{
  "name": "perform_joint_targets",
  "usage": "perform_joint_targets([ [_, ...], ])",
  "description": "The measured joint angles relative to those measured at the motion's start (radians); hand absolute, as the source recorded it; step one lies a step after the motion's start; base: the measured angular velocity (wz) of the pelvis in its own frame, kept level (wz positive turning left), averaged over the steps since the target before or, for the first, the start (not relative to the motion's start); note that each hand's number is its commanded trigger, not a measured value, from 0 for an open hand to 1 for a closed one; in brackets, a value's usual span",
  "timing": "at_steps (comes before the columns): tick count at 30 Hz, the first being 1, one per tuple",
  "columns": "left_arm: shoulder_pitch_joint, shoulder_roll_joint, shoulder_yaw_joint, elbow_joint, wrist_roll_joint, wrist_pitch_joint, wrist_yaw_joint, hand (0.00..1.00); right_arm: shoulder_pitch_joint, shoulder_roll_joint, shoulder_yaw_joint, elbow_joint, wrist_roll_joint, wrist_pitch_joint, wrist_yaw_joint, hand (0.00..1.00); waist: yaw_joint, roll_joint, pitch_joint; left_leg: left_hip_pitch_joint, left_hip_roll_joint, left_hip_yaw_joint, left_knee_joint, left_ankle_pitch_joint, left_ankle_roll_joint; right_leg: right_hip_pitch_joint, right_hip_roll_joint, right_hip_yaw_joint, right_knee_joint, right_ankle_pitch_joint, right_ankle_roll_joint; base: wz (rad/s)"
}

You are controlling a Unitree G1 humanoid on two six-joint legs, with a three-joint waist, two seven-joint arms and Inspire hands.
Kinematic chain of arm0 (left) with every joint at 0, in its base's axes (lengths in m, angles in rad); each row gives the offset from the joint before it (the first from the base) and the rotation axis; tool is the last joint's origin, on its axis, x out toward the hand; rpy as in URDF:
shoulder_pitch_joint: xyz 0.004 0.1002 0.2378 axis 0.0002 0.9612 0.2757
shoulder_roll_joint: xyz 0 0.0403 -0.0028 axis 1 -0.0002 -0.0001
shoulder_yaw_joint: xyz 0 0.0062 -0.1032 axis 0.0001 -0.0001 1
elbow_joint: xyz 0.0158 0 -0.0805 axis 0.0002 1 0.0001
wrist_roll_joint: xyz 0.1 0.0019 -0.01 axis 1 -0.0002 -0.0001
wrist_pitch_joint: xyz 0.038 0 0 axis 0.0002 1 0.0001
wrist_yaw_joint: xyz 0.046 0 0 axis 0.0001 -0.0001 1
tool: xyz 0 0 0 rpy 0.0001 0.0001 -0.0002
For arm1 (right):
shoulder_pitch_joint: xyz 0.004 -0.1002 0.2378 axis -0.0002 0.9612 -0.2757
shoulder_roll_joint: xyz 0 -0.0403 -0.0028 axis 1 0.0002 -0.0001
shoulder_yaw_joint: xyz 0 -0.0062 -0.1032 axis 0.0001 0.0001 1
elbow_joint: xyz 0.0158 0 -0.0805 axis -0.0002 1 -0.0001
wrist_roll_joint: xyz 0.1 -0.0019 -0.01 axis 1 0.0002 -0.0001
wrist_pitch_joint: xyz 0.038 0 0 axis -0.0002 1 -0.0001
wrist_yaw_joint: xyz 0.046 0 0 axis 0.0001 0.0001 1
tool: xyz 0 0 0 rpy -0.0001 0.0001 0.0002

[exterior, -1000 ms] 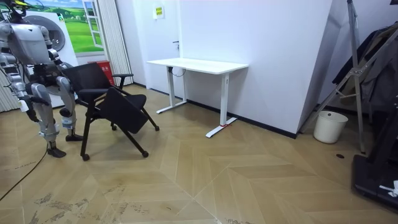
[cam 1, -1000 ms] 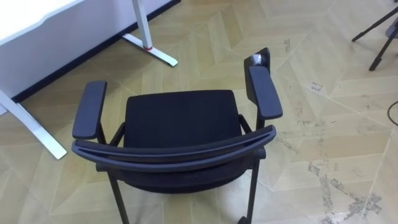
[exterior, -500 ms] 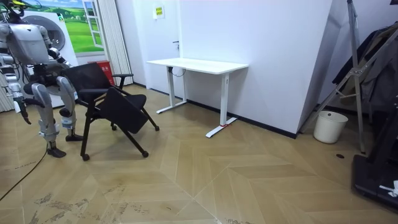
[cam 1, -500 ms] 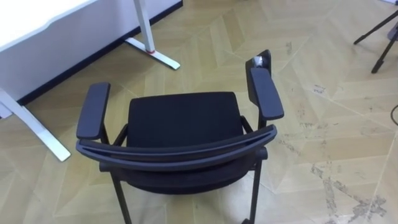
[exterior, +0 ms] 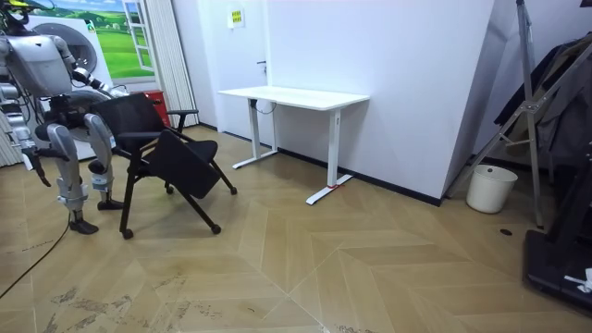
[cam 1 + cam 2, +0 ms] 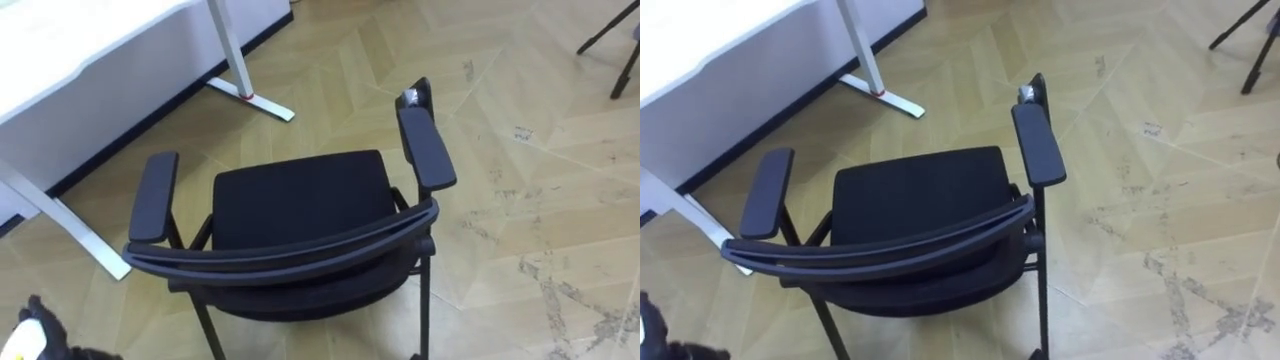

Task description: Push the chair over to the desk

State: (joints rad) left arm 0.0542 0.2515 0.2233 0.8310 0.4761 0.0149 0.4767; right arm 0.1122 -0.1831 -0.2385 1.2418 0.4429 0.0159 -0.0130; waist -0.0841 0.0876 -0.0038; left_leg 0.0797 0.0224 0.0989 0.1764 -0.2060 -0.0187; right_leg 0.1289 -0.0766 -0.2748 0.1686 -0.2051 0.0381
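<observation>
The black chair (image 6: 295, 200) with two padded armrests stands right in front of me, its curved backrest (image 6: 280, 250) nearest and its seat facing the white desk (image 6: 90, 40). My left hand (image 6: 36, 322) shows at the lower left corner, below and to the left of the chair's left armrest (image 6: 153, 195), apart from it. In the room view I stand behind the chair (image 5: 139, 116) at the room view's left, and my right hand (image 5: 27, 157) hangs low behind my hip, away from the chair.
The desk's white legs and foot (image 6: 255, 98) stand ahead to the left of the chair. Dark tripod legs (image 6: 612, 35) are at the far right. A white bin (image 5: 490, 188) stands by the wall. Bare wooden floor lies to the right.
My left hand has come up into the lower left corner. The eye view has shifted slightly. In the room view the chair stays put and my right arm has swung back.
</observation>
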Motion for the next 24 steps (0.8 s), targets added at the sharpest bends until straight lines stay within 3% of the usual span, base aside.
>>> perform_joint_targets([
  [3, -0.012, 0.006, 0.0, -0.12, 0.065, 0.017, 0.0, 0.0, 0.003, -0.011, -0.001, 0.005, 0.021, 0.009, 0.012, 0.0, 0.006, -0.004, 0.003, -0.014, 0.0, -0.005, 0.013, 0.0, 0.0, -0.015, 0.0, 0.001, 0.0, 0.0, 0.0, 0.04],
  [9, -0.015, 0.015, -0.01, -0.249, 0.15, 0.033, -0.009, 0.0, 0.0, -0.016, -0.001, 0.009, 0.024, 0.01, 0.023, 0.0, -0.002, 0.012, 0.0029, -0.023, 0.0, -0.005, 0.01, 0.0, 0.0, -0.017, 0.001, 0.002, -0.002, 0.0, 0.0, 0.0],
  [13, -0.017, 0.015, -0.039, -0.331, 0.196, 0.07, -0.059, 0.0, -0.005, -0.016, 0.003, 0.008, 0.025, 0.029, 0.039, 0.0, -0.003, 0.01, 0.0036, -0.018, 0.0, -0.007, 0.006, 0.0, 0.0, -0.016, 0.001, 0.0, -0.001, 0.0, 0.0, 0.0],
  [19, -0.017, 0.015, -0.142, -0.391, 0.196, 0.11, -0.119, 0.0, -0.014, -0.014, 0.043, 0.008, 0.051, 0.043, 0.039, 0.0, -0.008, 0.001, 0.0048, -0.012, 0.0, -0.016, 0.005, 0.0, 0.0, -0.007, 0.002, -0.002, -0.001, 0.0, 0.0, 0.03],
  [24, -0.017, 0.015, -0.147, -0.401, 0.216, 0.121, -0.148, 0.0, -0.015, -0.014, 0.042, 0.007, 0.061, 0.048, 0.037, 0.0, -0.012, -0.004, 0.0063, -0.014, 0.0, -0.018, 0.006, 0.0, 0.0, -0.008, 0.002, 0.0, -0.001, 0.0, 0.0, 0.01],
])
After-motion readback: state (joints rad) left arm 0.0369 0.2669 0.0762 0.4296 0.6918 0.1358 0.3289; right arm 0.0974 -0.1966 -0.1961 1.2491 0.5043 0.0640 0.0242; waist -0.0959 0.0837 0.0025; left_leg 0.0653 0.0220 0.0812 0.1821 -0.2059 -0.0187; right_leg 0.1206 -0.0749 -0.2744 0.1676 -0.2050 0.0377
